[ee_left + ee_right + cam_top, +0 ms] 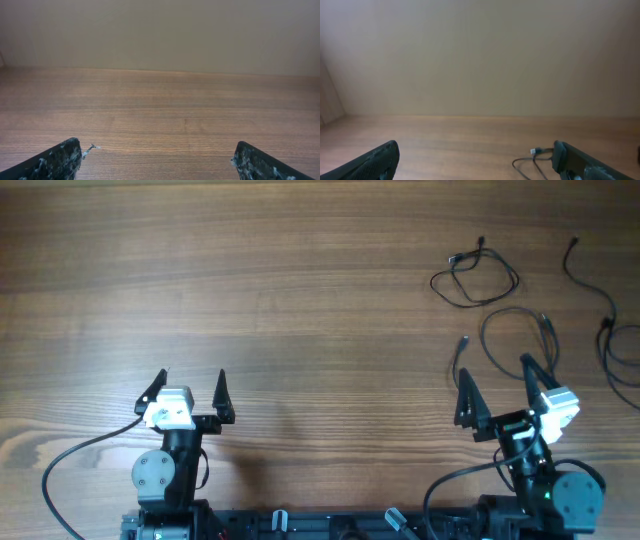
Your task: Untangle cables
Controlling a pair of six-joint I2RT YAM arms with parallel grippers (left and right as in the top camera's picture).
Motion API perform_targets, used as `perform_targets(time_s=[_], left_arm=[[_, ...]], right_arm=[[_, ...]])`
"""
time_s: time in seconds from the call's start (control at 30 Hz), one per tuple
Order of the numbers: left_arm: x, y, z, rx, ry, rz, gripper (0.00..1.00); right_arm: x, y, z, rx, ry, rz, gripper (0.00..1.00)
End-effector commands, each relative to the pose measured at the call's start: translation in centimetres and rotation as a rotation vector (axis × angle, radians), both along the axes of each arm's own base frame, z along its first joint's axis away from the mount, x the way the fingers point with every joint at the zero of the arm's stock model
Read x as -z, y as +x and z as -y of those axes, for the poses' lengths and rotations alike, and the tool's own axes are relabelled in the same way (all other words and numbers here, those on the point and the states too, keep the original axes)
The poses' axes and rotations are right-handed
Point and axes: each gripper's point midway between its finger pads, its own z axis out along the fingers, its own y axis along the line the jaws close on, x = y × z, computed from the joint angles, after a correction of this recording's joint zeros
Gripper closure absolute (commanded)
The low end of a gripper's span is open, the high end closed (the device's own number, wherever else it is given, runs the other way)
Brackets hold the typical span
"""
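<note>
**A:** Which arm is nearer the cables (466, 266)?

**B:** The right one, clearly. In the overhead view they all lie in the upper right of the frame. The left gripper (191, 377) sits at lower left, well apart from them, with only bare wooden table (300, 280) ahead of it.

**A:** What are the hands doing?

**B:** Both are spread fully wide and hold nothing. The right gripper (494, 367) sits low in the right part of the frame, its fingers pointing up-frame.

**A:** What lies straight ahead of it?

**B:** The larger loop (510, 310). Its arc bows across just beyond the fingertips. One tail comes down beside the finger nearer frame centre, and the other runs down close to the outer finger. The loop more or less straddles the open jaws.

**A:** And beyond that?

**B:** The small coiled cable, further up-frame and slightly towards the centre. It crosses over itself, so I'd judge that's where the real twist is. A third strand (608, 320) trails down the right edge and is partly cut off, so I can't tell whether it crosses anything.

**A:** Does the right wrist camera help?

**B:** A little. It shows a plug end (535, 150) low and right of centre, just inside the right-hand finger.

**A:** So what's the move?

**B:** Probably a short forward reach with the right arm.
</note>
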Motion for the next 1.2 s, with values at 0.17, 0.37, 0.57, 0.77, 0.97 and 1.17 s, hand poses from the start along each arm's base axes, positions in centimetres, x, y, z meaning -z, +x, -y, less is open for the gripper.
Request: perform_targets(time_s=[0.17, 0.37, 0.57, 0.77, 0.97, 1.17], left_arm=[[0.2, 0.0, 0.2, 0.012, 0.019, 0.001, 0.00], [0.2, 0.0, 0.2, 0.012, 0.019, 0.001, 0.00], [0.2, 0.0, 0.2, 0.012, 0.019, 0.001, 0.00], [0.2, 0.0, 0.2, 0.012, 0.019, 0.001, 0.00], [0.2, 0.0, 0.2, 0.012, 0.019, 0.001, 0.00], [0.2, 0.0, 0.2, 0.012, 0.019, 0.001, 0.00]], right_arm=[[-0.1, 0.6, -0.3, -0.017, -0.006, 0.135, 0.00], [0.3, 0.8, -0.3, -0.017, -0.010, 0.198, 0.00], [1.8, 1.2, -0.3, -0.018, -0.010, 0.187, 0.00], [8.2, 2.3, -0.2, -0.018, 0.006, -0.087, 0.00], [8.1, 2.3, -0.1, -0.010, 0.005, -0.083, 0.00], [8.1, 2.3, -0.1, -0.012, 0.005, -0.083, 0.00]])
